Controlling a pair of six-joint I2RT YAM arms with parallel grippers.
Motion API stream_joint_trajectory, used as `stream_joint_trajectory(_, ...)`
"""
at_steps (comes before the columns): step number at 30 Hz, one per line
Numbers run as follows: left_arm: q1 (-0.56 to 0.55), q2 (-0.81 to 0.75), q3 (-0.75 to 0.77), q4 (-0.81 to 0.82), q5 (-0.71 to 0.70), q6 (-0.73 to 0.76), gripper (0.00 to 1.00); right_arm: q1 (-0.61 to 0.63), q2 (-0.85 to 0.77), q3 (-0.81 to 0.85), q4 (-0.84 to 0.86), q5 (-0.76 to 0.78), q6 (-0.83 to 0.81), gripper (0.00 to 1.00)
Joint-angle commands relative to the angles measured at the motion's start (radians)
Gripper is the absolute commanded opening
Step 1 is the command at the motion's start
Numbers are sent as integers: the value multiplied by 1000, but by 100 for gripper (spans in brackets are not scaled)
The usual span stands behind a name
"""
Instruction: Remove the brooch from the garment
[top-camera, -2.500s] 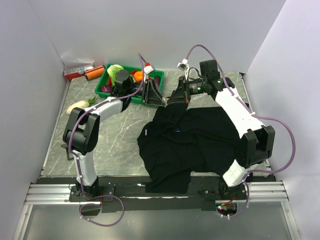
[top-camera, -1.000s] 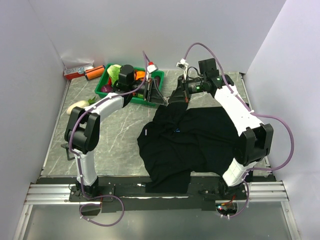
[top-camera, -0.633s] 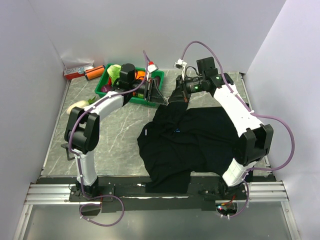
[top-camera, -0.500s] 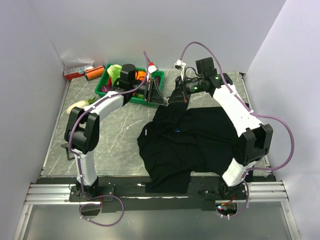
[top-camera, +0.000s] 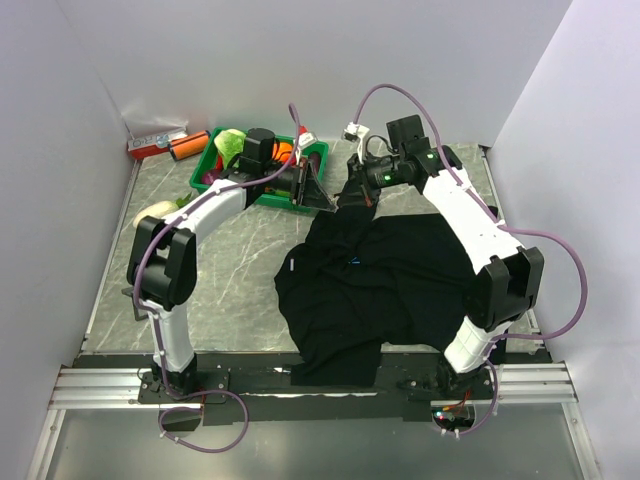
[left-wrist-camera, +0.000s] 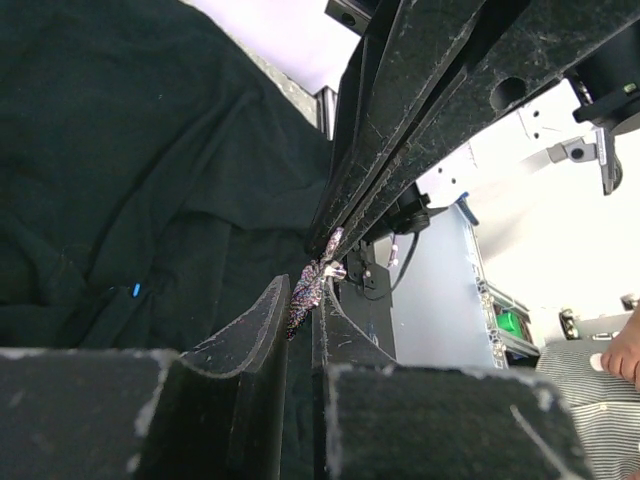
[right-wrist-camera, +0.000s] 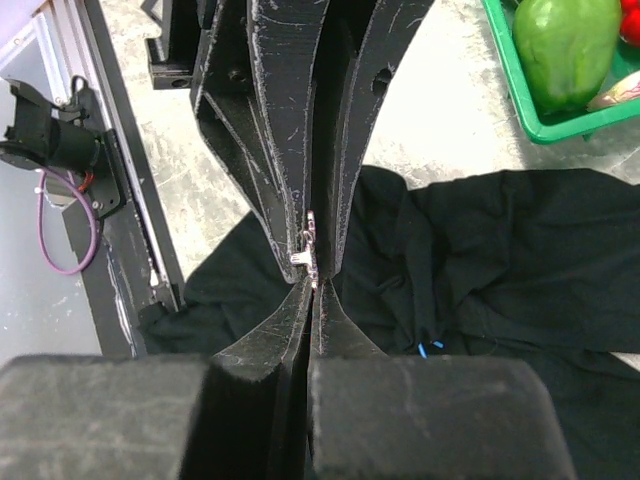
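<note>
The brooch (left-wrist-camera: 311, 284) is a tiny sparkly pin held in the air between both grippers' tips; it also shows in the right wrist view (right-wrist-camera: 309, 250). My left gripper (top-camera: 326, 203) is shut on it, fingers (left-wrist-camera: 250, 330) nearly touching. My right gripper (top-camera: 341, 199) meets it tip to tip, its jaws shut on the brooch's other end (right-wrist-camera: 311, 285). The garment (top-camera: 400, 270), a black shirt, lies crumpled on the table below them, with its far edge bunched under the grippers. No fabric shows between either pair of fingers.
A green tray (top-camera: 203, 165) of vegetables stands at the back left, just behind the left wrist; its corner shows in the right wrist view (right-wrist-camera: 530, 128). A white vegetable (top-camera: 155, 212) lies left of the arm. A white label (top-camera: 291, 266) is on the shirt.
Both grippers stay tip to tip above the shirt's far edge. The right wrist has shifted slightly left and back; the left wrist has barely moved.
</note>
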Motion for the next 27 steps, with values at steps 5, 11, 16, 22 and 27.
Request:
stream_joint_trajectory(5, -37, -15, 7, -39, -181, 63, 12, 85, -35, 77, 54, -146, 24, 0)
stream_joint_trajectory(11, -45, -36, 24, -110, -201, 146, 27, 90, -30, 74, 65, -127, 41, 0)
stream_joint_trajectory(16, -47, -53, 18, -144, -218, 192, 28, 88, -27, 69, 71, -124, 46, 0)
stream_joint_trajectory(22, -31, -110, 10, -315, -227, 375, 50, 58, -35, 63, 70, -153, 47, 0)
stream_joint_trajectory(27, 18, -162, 44, -574, -221, 675, 96, 39, -46, 55, 62, -178, 41, 0)
